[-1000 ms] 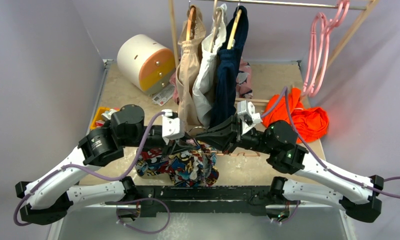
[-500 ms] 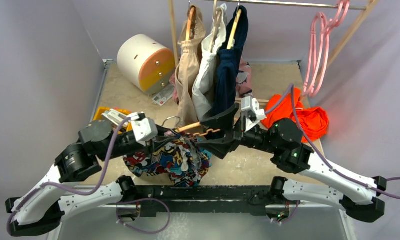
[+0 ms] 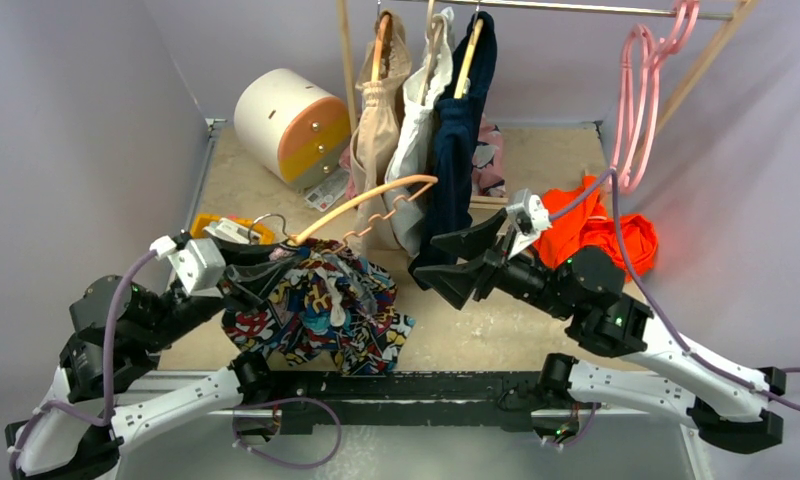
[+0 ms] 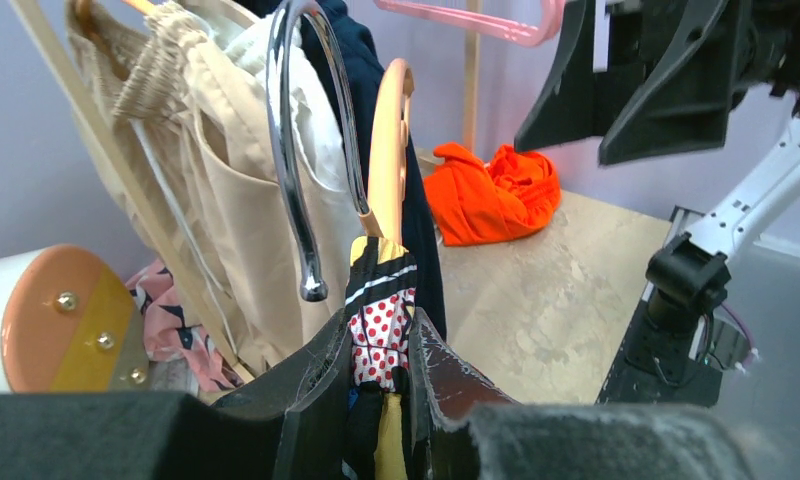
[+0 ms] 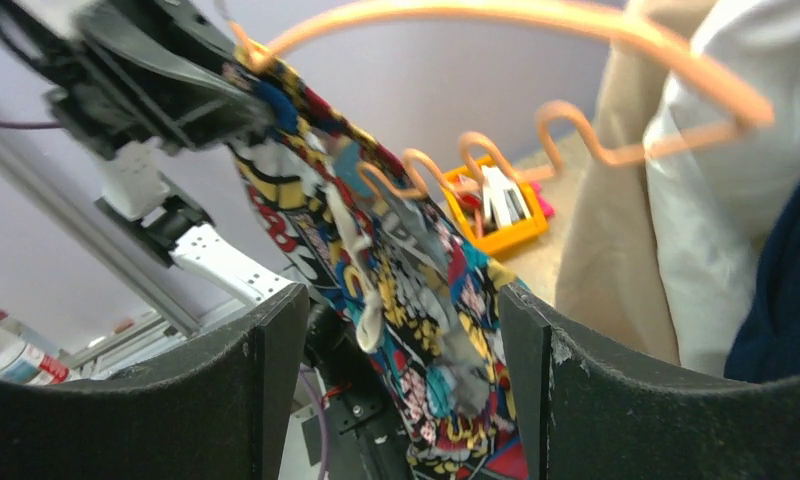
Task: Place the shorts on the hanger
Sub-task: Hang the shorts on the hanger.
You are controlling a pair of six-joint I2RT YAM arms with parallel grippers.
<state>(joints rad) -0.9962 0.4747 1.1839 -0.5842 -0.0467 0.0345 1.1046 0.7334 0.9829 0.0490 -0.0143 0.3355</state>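
The right pincer (image 3: pixel 446 262) is being closed from a wide spread and drawn back to its own side, whereas a second ago it was pressed together at the far arm of the hanger (image 3: pixel 376 198). Nothing is being gripped between its 2 fingers, and the hanger is now lying ahead of it, apart from its tips. The left pincer (image 3: pixel 248 272) is being kept pressed together on the hanger's neck, just under the silver hook (image 4: pixel 291 130), with a fold of the shorts (image 3: pixel 326 310) pinched in with it. It is being raised and swung back towards its own side, so the hanger is being carried above the counter (image 3: pixel 476 320) by this 1 grip alone. The shorts are being left bunched just below and ahead of the left pincer, draped around the near arm only. The wavy far arm is sticking out bare beyond them, towards the hung clothes (image 3: pixel 416 150). The release is being read as the end of a threading step. The task is being judged unfinished, since the fabric is probably needing to be spread along the hanger.
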